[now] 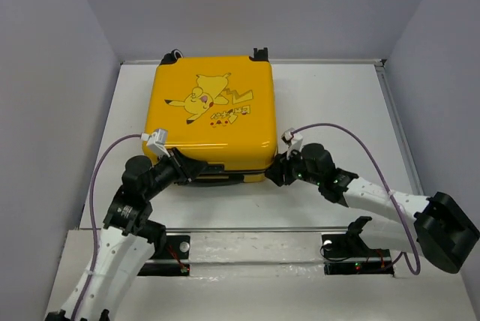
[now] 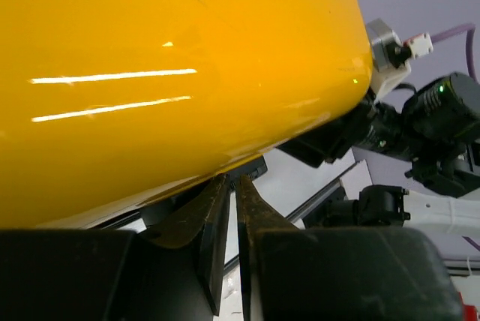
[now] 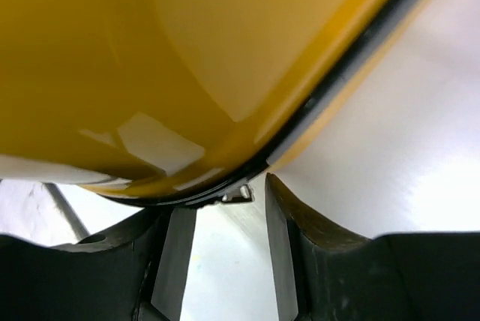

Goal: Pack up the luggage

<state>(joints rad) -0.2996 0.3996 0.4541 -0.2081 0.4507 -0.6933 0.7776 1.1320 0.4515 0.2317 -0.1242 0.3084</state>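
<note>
The luggage (image 1: 214, 118) lies shut and flat at the back middle of the table, its Pikachu picture facing up. My left gripper (image 1: 192, 171) is at its near left edge. In the left wrist view the gripper (image 2: 232, 180) has its jaws almost together, tips tucked under the yellow shell (image 2: 187, 73) at the black seam. What the tips touch is hidden. My right gripper (image 1: 276, 168) is at the near right corner. In the right wrist view it (image 3: 223, 197) stands open below the shell (image 3: 187, 58), with a small metal zip pull (image 3: 240, 193) between its fingertips, not pinched.
The white table (image 1: 337, 96) is boxed in by grey walls on three sides. A metal rail (image 1: 247, 232) with the arm bases runs along the near edge. The right arm (image 2: 442, 111) and its purple cable (image 1: 352, 135) reach in from the right.
</note>
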